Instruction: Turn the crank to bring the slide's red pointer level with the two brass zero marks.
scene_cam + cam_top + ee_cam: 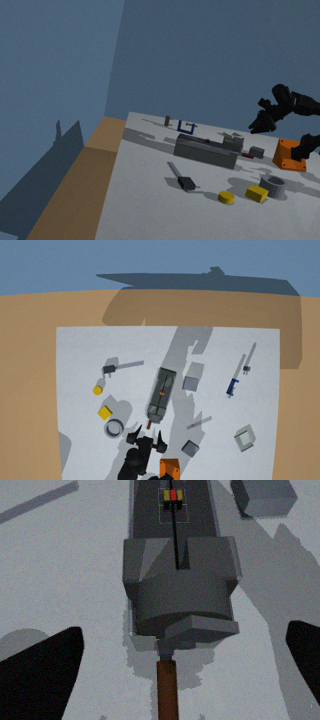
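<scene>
The grey machine (168, 384) (204, 154) is a long open housing with a round-ended block at its near end. The red pointer (173, 495) sits between the two brass marks, left brass (166, 495) and right brass (180, 495), and looks level with them in the wrist view; exact level is hard to judge. The crank's grey arm (202, 629) carries a brown handle (148, 424) (248, 155) (167, 690) that points away from the housing. My gripper (250, 130) (187, 634) is wide open and empty, raised above the handle and clear of it.
A grey ring (105, 429) (264, 186), yellow block (104, 413) (255, 193) and yellow disc (97, 390) (226, 196) stand left of the machine in the top view. Grey blocks (191, 383) (190, 449) stand right. A blue clamp (231, 387) (186, 131) and an orange bracket (169, 467) (281, 155) are farther off.
</scene>
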Available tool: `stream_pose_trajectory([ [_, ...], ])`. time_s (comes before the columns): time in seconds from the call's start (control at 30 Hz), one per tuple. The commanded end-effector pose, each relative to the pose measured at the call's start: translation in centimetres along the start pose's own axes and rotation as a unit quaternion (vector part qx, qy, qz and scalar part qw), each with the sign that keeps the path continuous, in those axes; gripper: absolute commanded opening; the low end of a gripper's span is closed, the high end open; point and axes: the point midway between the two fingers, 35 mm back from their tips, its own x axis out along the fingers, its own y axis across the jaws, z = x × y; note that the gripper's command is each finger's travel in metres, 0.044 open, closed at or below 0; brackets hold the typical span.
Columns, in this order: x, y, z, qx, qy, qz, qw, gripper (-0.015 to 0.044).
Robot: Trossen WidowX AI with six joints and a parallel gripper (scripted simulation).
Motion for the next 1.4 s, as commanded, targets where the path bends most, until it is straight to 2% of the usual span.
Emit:
stream_pose_trajectory([
  [0.0, -2.1, 0.2, 1.6, -0.001, -0.005, 0.005, 1.000, 0.0440],
  [0.27, -0.7, 0.1, 3.8, -0.029, 0.003, 0.029, 0.999, 0.0440],
  [1.07, 7.0, -3.6, 11.6, -0.146, 0.015, 0.139, 0.979, 0.0440],
  [1.37, 10.0, -3.8, 9.3, -0.148, 0.017, 0.141, 0.979, 0.0440],
])
